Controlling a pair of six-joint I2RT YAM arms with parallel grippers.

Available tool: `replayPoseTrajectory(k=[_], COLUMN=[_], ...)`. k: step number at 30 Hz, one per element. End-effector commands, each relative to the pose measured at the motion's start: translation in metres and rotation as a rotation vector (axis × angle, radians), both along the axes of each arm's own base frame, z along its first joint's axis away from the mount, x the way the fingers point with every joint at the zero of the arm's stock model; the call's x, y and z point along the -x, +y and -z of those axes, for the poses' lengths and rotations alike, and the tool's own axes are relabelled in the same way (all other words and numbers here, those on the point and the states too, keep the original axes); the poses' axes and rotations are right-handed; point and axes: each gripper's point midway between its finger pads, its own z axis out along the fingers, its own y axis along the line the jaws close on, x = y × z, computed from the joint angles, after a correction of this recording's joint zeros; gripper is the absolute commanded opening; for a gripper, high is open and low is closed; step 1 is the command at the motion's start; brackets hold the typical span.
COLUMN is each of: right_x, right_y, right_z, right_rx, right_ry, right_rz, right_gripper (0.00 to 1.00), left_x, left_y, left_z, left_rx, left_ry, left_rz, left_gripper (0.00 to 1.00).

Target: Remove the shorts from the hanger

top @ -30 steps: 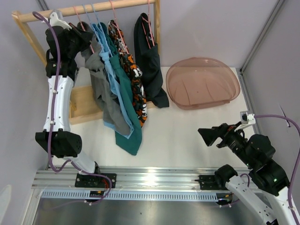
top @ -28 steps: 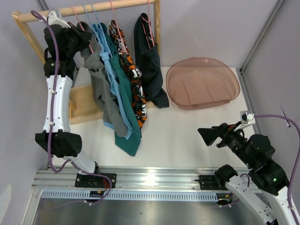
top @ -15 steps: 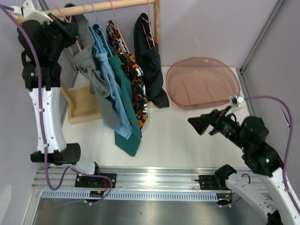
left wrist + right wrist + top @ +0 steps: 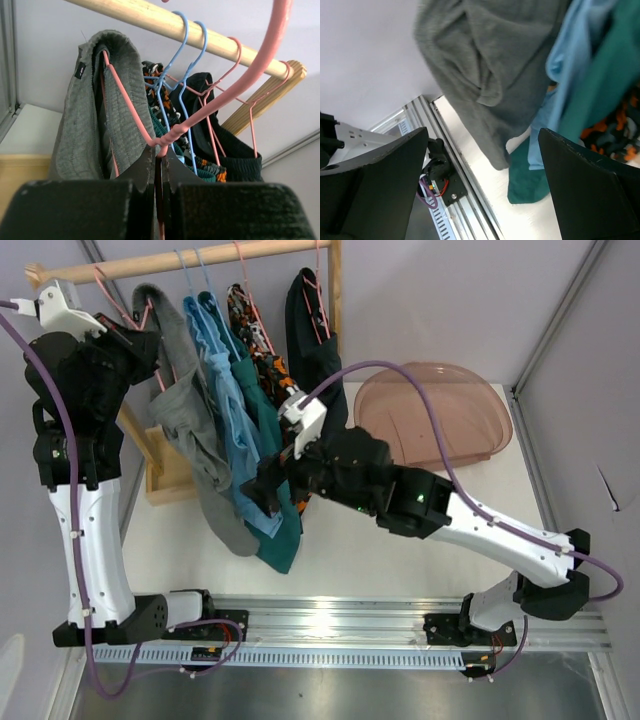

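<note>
— Lilac walls (image 4: pixel 450 300), a white tabletop (image 4: pixel 400 530), a wooden rail (image 4: pixel 210 257) at the back. Where are the grey cloth shorts (image 4: pixel 195 455)?
— Hanging long-axis downward from the pink wire hanger (image 4: pixel 131 114), whose neck the left tool (image 4: pixel 159 159) pinches.
— And the right tool (image 4: pixel 482 131)?
— Fingers spread wide, level with the shorts' lower end, which dangles just ahead of the gap. It looks the nearer arm for pulling.

- The hook of the pink hanger (image 4: pixel 172 134) runs past the top edge of the left wrist view. The left gripper (image 4: pixel 159 156) pinching its neck is a dark blur.
- The grey shorts (image 4: pixel 485 60) are cut off at the right wrist view's top edge.
- From above, the right arm (image 4: pixel 420 502) hides the lower part of the patterned shorts (image 4: pixel 290 392).
</note>
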Motion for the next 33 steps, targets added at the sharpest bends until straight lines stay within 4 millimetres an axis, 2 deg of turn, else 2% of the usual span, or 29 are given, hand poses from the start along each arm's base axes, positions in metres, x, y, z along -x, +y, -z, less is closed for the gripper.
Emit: replayPoseTrajectory(k=[1, 2, 3, 4, 6, 9, 10, 11, 13, 14, 22, 24, 25, 26, 27, 28, 29, 30, 31, 32, 33], right_x=[0.007, 0.016, 0.021, 0.022, 0.031, 0.032, 0.032, 0.030, 0.028, 0.027, 0.014, 0.011, 0.010, 0.009, 0.009, 0.010, 0.012, 0.019, 0.023, 0.028, 0.033], right_y=[0.009, 0.023, 0.024, 0.037, 0.051, 0.079, 0.083, 0.095, 0.103, 0.111, 0.134, 0.137, 0.137, 0.137, 0.137, 0.132, 0.131, 0.130, 0.127, 0.119, 0.114], right_z=[-0.047, -0.045, -0.052, -0.041, -0.043, -0.025, -0.033, -0.021, -0.023, -0.013, 0.013, 0.023, 0.025, 0.025, 0.035, 0.031, 0.029, 0.040, 0.041, 0.032, 0.033], right_rx=[-0.094, -0.098, -0.117, -0.096, -0.107, -0.070, -0.088, -0.068, -0.081, -0.064, -0.070, -0.062, -0.061, -0.072, -0.058, -0.067, -0.076, -0.053, -0.051, -0.068, -0.061], right_ry=[-0.115, -0.115, -0.115, -0.110, -0.111, -0.103, -0.105, -0.098, -0.087, -0.081, -0.038, -0.037, -0.039, -0.043, -0.037, -0.037, -0.037, -0.039, -0.039, -0.040, -0.043], right_rz=[0.045, 0.025, 0.015, 0.014, 0.000, 0.006, 0.009, 0.009, 0.014, 0.013, 0.036, 0.046, 0.055, 0.060, 0.069, 0.077, 0.076, 0.075, 0.078, 0.080, 0.097], right_gripper=[1.00, 0.99, 0.99, 0.99, 1.00, 0.99, 0.99, 0.99, 1.00, 0.99, 1.00, 0.84, 0.70, 0.36, 0.18, 0.00, 0.00, 0.00, 0.00, 0.00, 0.00], left_x=[0.022, 0.024, 0.024, 0.027, 0.032, 0.035, 0.035, 0.035, 0.038, 0.039, 0.047, 0.049, 0.050, 0.051, 0.053, 0.053, 0.054, 0.054, 0.054, 0.055, 0.056], left_y=[0.006, 0.007, 0.007, 0.008, 0.007, 0.005, 0.004, 0.004, 0.003, 0.003, 0.001, 0.001, 0.001, 0.001, 0.002, 0.003, 0.004, 0.005, 0.008, 0.009, 0.010], left_z=[-0.029, -0.025, -0.021, -0.023, -0.023, -0.022, -0.021, -0.020, -0.020, -0.020, -0.029, -0.029, -0.029, -0.030, -0.030, -0.030, -0.031, -0.031, -0.032, -0.033, -0.036], left_rx=[-0.054, -0.053, -0.053, -0.048, -0.046, -0.035, -0.032, -0.031, -0.028, -0.027, -0.022, -0.019, -0.019, -0.020, -0.022, -0.026, -0.029, -0.033, -0.037, -0.040, -0.043], left_ry=[-0.103, -0.096, -0.088, -0.095, -0.108, -0.100, -0.096, -0.090, -0.093, -0.094, -0.108, -0.111, -0.109, -0.112, -0.113, -0.114, -0.117, -0.117, -0.117, -0.118, -0.124], left_rz=[-0.040, -0.043, -0.046, -0.050, -0.046, -0.039, -0.035, -0.032, -0.030, -0.030, -0.020, -0.023, -0.023, -0.025, -0.027, -0.032, -0.039, -0.043, -0.059, -0.065, -0.069], left_gripper=[0.00, 0.00, 0.00, 0.00, 0.00, 0.00, 0.00, 0.00, 0.00, 0.00, 0.00, 0.00, 0.00, 0.00, 0.00, 0.00, 0.00, 0.00, 0.00, 0.00, 0.00])
